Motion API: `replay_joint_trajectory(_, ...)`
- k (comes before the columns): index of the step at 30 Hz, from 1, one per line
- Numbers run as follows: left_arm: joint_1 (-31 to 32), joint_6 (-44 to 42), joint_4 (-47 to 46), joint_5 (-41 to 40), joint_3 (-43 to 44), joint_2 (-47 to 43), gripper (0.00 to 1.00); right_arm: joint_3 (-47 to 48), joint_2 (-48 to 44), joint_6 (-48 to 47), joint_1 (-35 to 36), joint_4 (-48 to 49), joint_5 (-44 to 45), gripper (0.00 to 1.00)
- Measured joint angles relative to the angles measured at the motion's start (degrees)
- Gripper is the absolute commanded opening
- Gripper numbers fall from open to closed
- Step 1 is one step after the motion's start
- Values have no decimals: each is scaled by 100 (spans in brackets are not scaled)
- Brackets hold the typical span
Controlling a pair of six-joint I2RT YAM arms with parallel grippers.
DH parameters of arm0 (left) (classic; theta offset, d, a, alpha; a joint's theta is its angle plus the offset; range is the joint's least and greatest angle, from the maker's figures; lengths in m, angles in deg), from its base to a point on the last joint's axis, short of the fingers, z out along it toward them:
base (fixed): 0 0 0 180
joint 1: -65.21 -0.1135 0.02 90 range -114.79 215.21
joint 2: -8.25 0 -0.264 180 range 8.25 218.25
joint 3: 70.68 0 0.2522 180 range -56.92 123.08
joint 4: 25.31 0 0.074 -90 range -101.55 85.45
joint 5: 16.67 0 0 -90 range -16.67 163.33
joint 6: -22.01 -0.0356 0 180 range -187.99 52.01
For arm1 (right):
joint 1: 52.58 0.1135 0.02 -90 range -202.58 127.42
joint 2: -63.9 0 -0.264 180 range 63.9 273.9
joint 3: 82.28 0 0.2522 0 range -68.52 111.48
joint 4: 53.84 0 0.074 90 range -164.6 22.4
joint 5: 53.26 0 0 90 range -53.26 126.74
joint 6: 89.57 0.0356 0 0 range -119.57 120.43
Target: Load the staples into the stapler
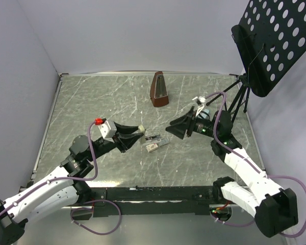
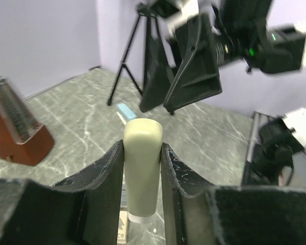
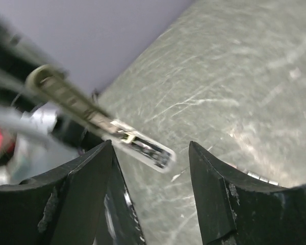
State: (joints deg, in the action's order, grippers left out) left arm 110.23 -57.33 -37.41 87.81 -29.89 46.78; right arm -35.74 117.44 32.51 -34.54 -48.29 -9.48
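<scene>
Our left hand (image 2: 142, 147) is clamped on the stapler (image 2: 143, 178), gripping its cream body. Our right hand (image 1: 176, 128) stands with fingers apart, holding nothing. The staples box (image 1: 153, 148) lies on the surface (image 1: 92, 102) between them, with a grey strip (image 1: 163, 142) just beside it. We judge both light and the strip brittle (pinch its long sides). We cannot tell what the box holds.

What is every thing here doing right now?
left claw: shut on the stapler
right claw: open, holding nothing
stapler: gripped in the left claw
staples box: lying on the table
metronome: standing upright
</scene>
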Motion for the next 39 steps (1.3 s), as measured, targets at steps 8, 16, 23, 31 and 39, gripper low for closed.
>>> replay_joint_trajectory(8,-4,-203,221,909,136,114,1,619,361,-1884,1152,-503,-1021,63)
replay_joint_trajectory(16,-4,-197,210,1445,142,234,1,1123,964,-3209,1784,-1349,-1113,58)
replay_joint_trajectory(23,-4,-179,149,1591,142,227,1,1287,1178,-3729,2035,-1731,-1130,51)
replay_joint_trajectory(31,-4,-138,66,1633,142,219,1,1298,1340,-3969,2138,-1910,-1154,12)
replay_joint_trajectory(39,-17,-94,186,1464,142,151,43,1305,1338,-4116,2223,-1937,-1123,0)
